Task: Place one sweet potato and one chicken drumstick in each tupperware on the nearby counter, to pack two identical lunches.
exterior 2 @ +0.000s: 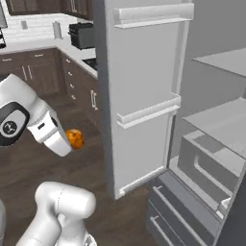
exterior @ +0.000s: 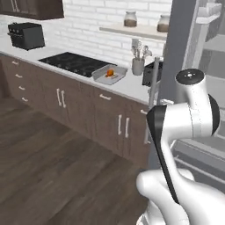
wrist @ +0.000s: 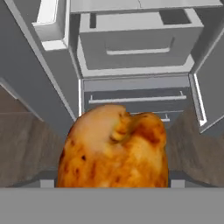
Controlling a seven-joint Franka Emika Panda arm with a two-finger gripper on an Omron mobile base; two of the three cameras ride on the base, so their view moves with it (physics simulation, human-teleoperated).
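The gripper (exterior 2: 72, 144) is clamped wide on a chicken leg (wrist: 114, 148), lifted w/ the open fridge (wrist: 135, 48) just past it, prob so it can ride over to a box. The leg is lumpy, golden-brown and crispy-looking. One tupperware (exterior: 110, 74) sits far off on the smooth pale counter (exterior: 127, 85), by the stove (exterior: 74, 63) & black toaster (exterior: 152, 73). It's a flat grey tray w/ something small and orange inside, maybe the sweet potato.

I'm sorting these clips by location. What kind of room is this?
A simulated home kitchen: a black gas cooktop set in a pale-grey counter over dark brown wooden cabinets, beside an open grey fridge.
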